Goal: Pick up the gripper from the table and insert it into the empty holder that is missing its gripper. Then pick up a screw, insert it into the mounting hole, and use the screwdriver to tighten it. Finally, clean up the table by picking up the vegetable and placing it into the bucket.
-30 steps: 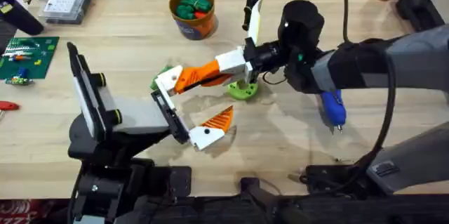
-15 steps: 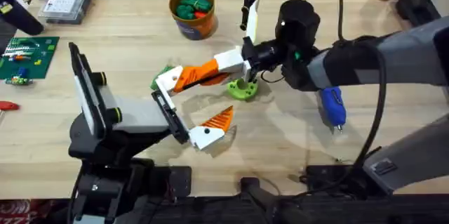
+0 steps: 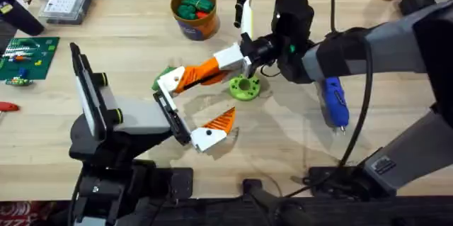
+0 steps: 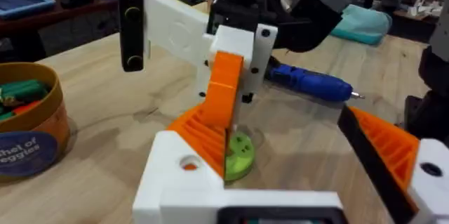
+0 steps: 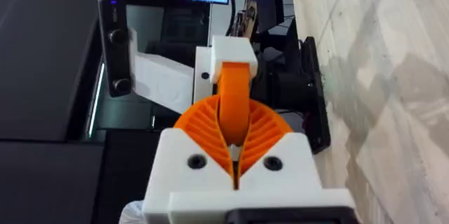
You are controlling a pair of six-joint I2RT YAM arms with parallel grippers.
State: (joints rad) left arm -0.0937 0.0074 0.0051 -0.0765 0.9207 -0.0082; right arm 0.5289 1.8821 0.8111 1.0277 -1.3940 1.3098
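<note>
Orange ribbed pads mark the left gripper [image 3: 198, 116] nearest the arms' bases: its two white fingers stand spread wide apart, one finger [image 3: 212, 128] low toward the near edge of the table [image 3: 396, 56], the other up at the holder [image 3: 168, 81]. That small white block sits at the left of centre on the light wooden planks, and the gripper [image 3: 202, 74], the long ribbed orange wedge, has its near end at the holder and runs up and to the right from it. The right gripper [image 3: 237, 61] is clamped on the far end of that orange piece; in the right wrist view its ribbed pads [image 5: 203, 129] press against both sides of the wedge.

Just right of the orange piece lies a flat green round piece with holes in it on the table. Farther right, under the right arm, the blue screwdriver [image 3: 335, 104] lies with its thin metal tip pointing toward the near edge. At the far side, beyond the holder, stands the bucket [image 3: 193, 13], with green and red pieces inside.
</note>
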